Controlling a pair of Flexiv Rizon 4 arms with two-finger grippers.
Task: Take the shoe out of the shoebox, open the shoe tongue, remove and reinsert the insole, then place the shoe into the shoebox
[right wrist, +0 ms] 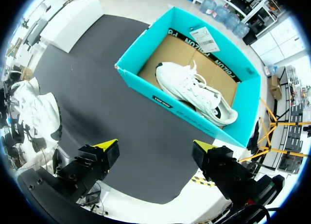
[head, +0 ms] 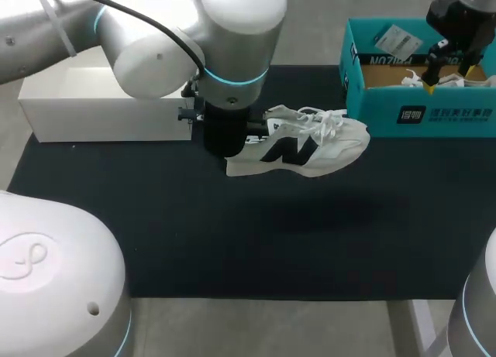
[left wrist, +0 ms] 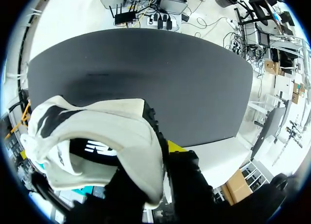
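The left end effector [head: 232, 139] is clenched on the heel of a white shoe [head: 310, 144]. It holds the shoe up over the middle of the black table [head: 194, 233]. The shoe's toe points to 3 o'clock. The side with the dark mark faces sideways, and the laces lie loose on top. In the left wrist view the heel fills the space by the end effector. One yellow fingertip [left wrist: 176, 147] shows just outside the heel, and the other is hidden by the shoe. The blue shoebox [head: 422, 109] sits at 2 o'clock on the table, with no lid on it. A second white shoe [right wrist: 194, 93] lies inside it on the brown floor of the box. The right end effector [head: 450, 73] hangs over the shoebox. Its two fingers are spread wide and hold nothing. A white box [head: 101, 105] sits at 10 o'clock on the table, just beside the left arm.
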